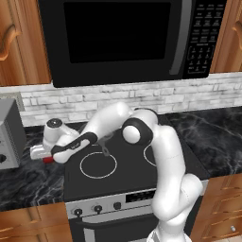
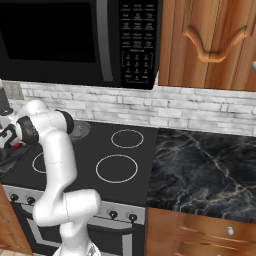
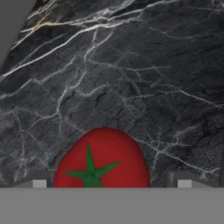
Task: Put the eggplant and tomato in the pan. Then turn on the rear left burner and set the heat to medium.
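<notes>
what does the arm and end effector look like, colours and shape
The arm is glossy white with rounded, tubular links and dark grey to black joints. The end effector is white with a black band behind it; its small finger tips look grey.

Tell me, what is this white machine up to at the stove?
The robot arm has reached left of the cooktop, over the dark marble counter. Its end effector is open and sits just above the tomato, a finger on each side, not yet gripping it. The pan waits on the rear left burner, behind the arm.
</notes>
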